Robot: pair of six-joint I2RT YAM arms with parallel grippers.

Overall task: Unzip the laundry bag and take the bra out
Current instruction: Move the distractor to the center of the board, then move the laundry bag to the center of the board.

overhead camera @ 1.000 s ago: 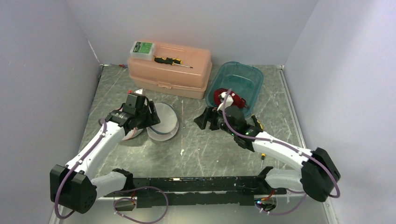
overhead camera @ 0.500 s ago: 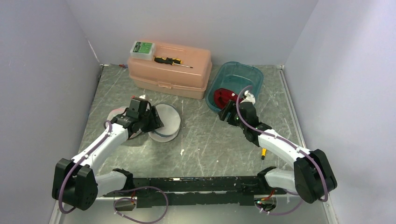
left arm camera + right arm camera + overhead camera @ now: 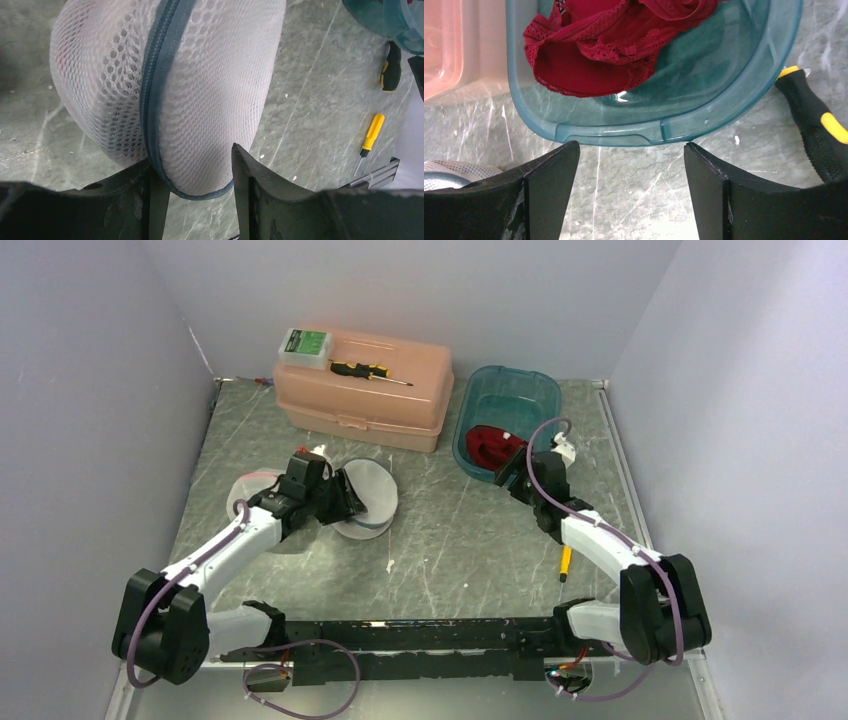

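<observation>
now that your right hand (image 3: 630, 148) has swung off mid-bench to the teal tub (image 3: 729, 95), it sits released, fingers spread, with the red bra (image 3: 599, 45) just ahead of it inside the tub. your left hand (image 3: 192, 157) is still closing on the mesh laundry bag (image 3: 215, 75) at its zipper edge. bra's out, so the task looks basically done.

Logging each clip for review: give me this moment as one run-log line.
stage: bra out of bag | bra: in teal tub | left gripper: half open, closing on laundry bag | right gripper: open, empty, by tub rim
</observation>
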